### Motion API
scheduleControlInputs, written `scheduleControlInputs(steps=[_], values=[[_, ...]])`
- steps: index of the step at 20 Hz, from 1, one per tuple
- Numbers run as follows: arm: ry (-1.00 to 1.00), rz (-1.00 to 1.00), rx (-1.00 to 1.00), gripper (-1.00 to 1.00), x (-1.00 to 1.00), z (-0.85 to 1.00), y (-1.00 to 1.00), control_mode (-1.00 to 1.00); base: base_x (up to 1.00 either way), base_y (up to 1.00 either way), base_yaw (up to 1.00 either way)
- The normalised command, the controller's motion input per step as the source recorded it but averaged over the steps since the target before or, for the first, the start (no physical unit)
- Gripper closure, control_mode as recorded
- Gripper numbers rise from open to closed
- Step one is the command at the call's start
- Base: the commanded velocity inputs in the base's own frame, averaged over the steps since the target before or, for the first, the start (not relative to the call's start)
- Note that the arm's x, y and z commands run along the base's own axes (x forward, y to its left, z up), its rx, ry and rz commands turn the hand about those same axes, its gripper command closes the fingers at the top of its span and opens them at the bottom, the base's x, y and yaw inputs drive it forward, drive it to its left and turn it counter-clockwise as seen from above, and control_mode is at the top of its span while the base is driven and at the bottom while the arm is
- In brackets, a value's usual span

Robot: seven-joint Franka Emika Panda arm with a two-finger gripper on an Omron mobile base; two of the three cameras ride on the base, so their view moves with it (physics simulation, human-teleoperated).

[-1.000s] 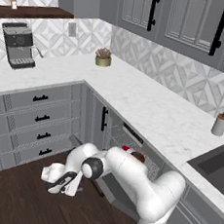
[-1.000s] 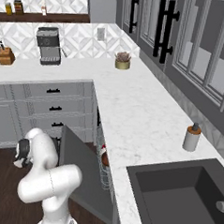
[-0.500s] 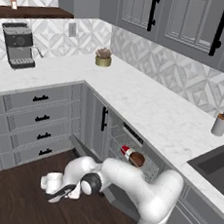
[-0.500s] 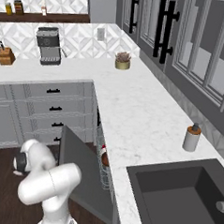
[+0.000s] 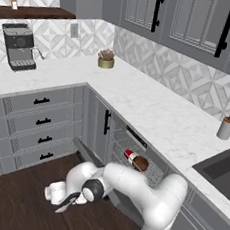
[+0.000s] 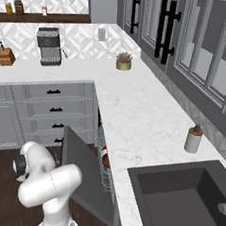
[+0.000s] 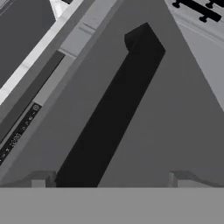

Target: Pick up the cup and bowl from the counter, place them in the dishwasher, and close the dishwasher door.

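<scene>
Gripper (image 5: 63,202) lowered and swung outward, fingers spread, black handle (image 7: 109,118) of dishwasher door (image 6: 83,172) just ahead; risk: sliding off it.

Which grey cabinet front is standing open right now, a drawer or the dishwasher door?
The dishwasher door, tilted out from its bottom hinge with the wire rack exposed; the drawers sit flush and shut.

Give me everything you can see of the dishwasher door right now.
The flat dark-grey dishwasher door is a plain matte panel, hinged low and standing partly open, leaning away from the silver wire rack. A long black bar handle runs across its outer face, close before the pincer, which sits low over the dark wooden floor. Contact cannot be told.
</scene>
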Motion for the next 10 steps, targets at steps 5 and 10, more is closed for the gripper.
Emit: scheduleControlInputs(steps=[5, 10], values=[[0.0, 0.1, 0.13, -1.0, -0.07, 0.1, -1.0, -1.0, 0.0, 0.0, 0.0], [0.0, 0.09, 0.14, -1.0, -0.11, 0.12, -1.0, -1.0, 0.0, 0.0, 0.0]])
